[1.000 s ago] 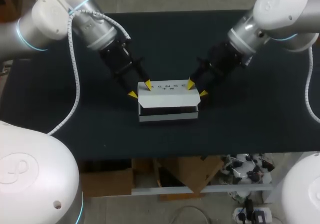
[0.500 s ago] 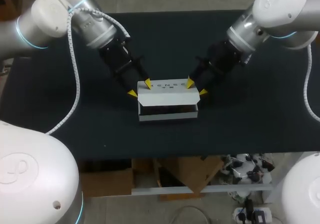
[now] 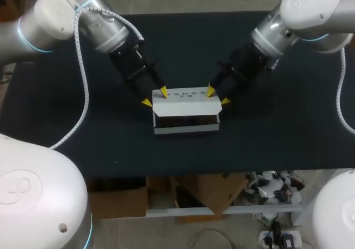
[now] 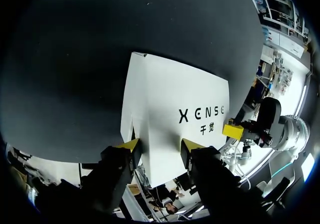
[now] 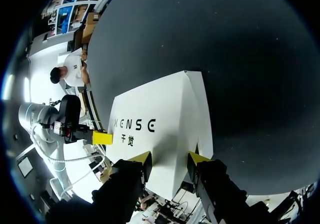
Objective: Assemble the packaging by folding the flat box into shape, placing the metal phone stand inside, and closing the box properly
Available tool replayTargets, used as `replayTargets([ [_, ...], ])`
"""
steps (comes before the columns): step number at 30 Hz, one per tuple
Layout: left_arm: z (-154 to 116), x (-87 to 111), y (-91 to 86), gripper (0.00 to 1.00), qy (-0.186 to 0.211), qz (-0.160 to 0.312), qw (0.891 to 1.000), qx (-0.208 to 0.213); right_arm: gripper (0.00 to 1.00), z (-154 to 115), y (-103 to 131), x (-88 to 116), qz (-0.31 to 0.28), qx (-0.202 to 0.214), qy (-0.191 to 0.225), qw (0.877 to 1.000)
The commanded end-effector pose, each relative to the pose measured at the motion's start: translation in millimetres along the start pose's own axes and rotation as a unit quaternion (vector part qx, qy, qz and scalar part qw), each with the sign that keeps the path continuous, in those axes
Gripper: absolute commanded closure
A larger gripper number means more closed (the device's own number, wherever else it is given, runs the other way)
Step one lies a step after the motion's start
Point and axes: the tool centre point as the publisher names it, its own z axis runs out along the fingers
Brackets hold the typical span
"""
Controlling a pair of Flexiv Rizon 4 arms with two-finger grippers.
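A white box (image 3: 186, 107) with dark print on its lid lies at the middle of the black table (image 3: 66, 138). The lid tilts up, leaving a dark slot along the front. I see no phone stand; the inside is in shadow. My left gripper (image 3: 155, 98) stands open at the box's left end, one tip on the lid's back corner and the other just outside the end. My right gripper (image 3: 218, 96) mirrors it at the right end, also open. In the left wrist view the box (image 4: 175, 114) end sits between the left gripper's (image 4: 160, 145) fingers. The right wrist view shows the box (image 5: 160, 119) and right gripper (image 5: 170, 158) alike.
Dark table surface surrounds the box on all sides, wide at the front (image 3: 183, 155) and back (image 3: 183, 44). The left arm's white cable (image 3: 84, 93) hangs over the table's left part.
Both grippers and the box lid have edged slightly toward the table's far side. The finger spacing looks the same.
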Motion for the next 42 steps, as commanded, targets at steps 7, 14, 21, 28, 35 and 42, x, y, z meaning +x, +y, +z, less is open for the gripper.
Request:
replayTargets([
  [7,0.2,4.7,-3.9,0.49,-0.003,-0.004,1.0,-0.006,0.52,0.5,1.4,8.0,-0.001,0.005,-0.003,1.0],
  [14,3.2,3.4,-6.3,0.49,-0.005,-0.007,1.0,-0.01,0.51,3.3,2.2,4.9,0.001,0.009,-0.003,1.0],
  [21,3.5,3.6,-5.9,0.49,-0.006,-0.008,1.0,-0.011,0.51,3.6,2.7,3.8,0.005,0.011,-0.003,1.0],
  [28,2.8,3.9,-3.9,0.49,-0.006,-0.01,1.0,-0.011,0.51,1.8,2.8,5.5,0.004,0.01,-0.003,1.0],
  [35,1.7,3.9,-4.4,0.5,-0.007,-0.014,1.0,-0.015,0.51,1.4,2.9,6.5,0.005,0.012,-0.004,1.0],
  [42,-0.3,5.2,-4.0,0.5,-0.007,-0.015,1.0,-0.016,0.51,0.0,3.4,8.3,0.005,0.015,-0.002,1.0],
])
